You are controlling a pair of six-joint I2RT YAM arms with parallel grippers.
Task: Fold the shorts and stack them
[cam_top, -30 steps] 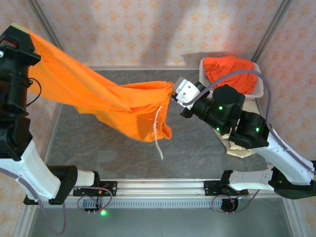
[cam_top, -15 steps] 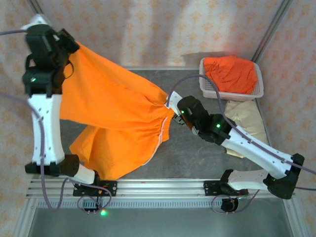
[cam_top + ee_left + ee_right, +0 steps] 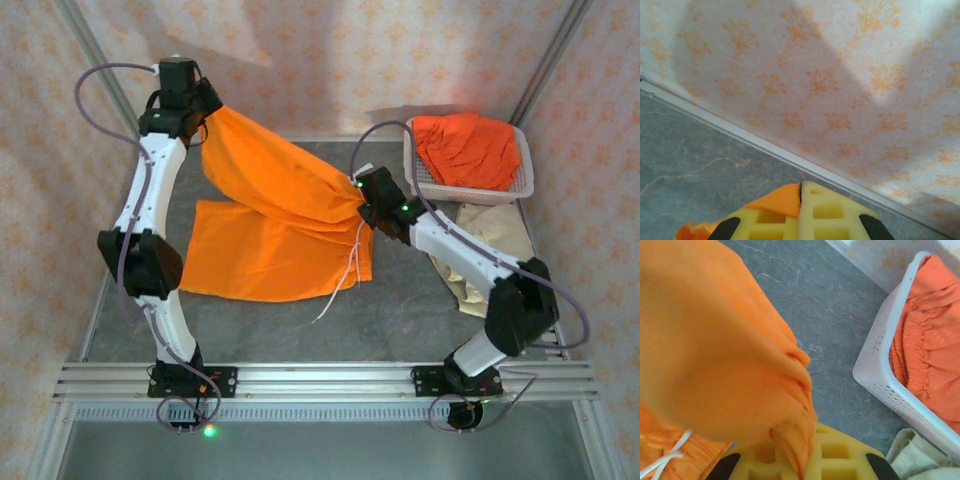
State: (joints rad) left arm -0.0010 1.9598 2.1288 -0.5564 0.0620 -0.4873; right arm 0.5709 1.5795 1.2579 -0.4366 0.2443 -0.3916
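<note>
Orange shorts (image 3: 275,255) are dropping from mid-air onto the table (image 3: 420,312), centre frame, spreading for folding; left gripper (image 3: 208,108) and right gripper (image 3: 357,188) are both clamping them.

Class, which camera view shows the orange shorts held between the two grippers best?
Top external: the whole orange shorts span from the left gripper to the right gripper, lower part draped on the table. Left wrist shows a pinched orange corner; right wrist, a bunched fold with drawstring, close up.
</note>
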